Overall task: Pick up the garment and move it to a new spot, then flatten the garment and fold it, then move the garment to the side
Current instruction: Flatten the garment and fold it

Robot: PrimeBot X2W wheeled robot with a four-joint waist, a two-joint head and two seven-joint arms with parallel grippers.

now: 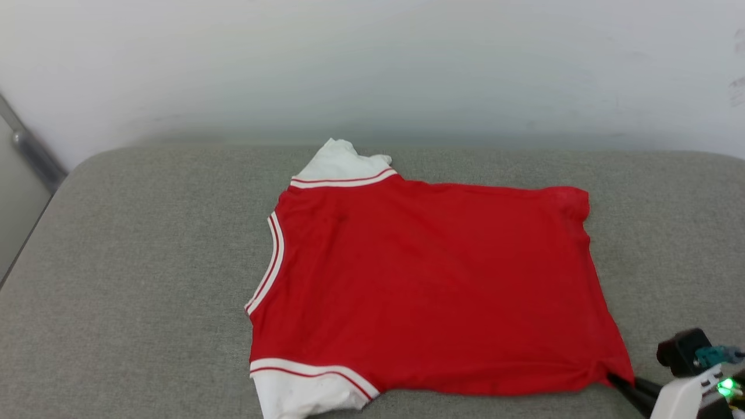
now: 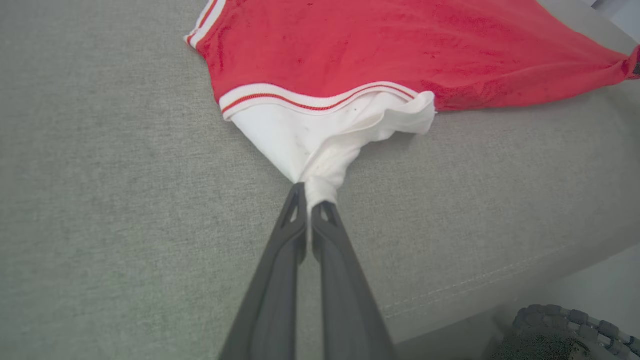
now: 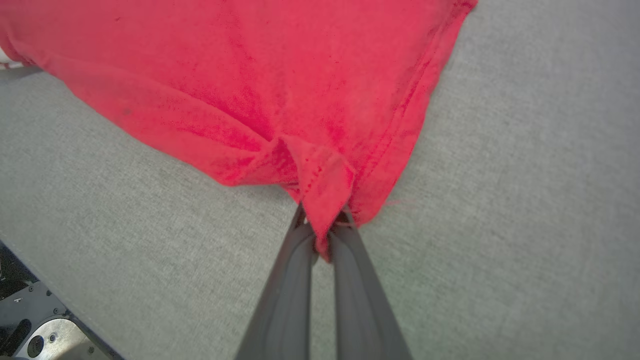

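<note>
A grey cushion (image 1: 145,262) is spread across most of the head view, backed by a pale wall (image 1: 372,70). The red shirt (image 1: 430,285) is laid out flat near the cushion's middle, plain red side up, with the collar (image 1: 272,262) turned to the left and the hem to the right. The far sleeve (image 1: 337,163) is seen lying white at the back edge. The near sleeve (image 2: 325,135) is drawn to a point and gripped by the closed left end effector (image 2: 310,197). The near hem corner (image 3: 325,180) is clamped in the closed right end effector (image 3: 322,222).
</note>
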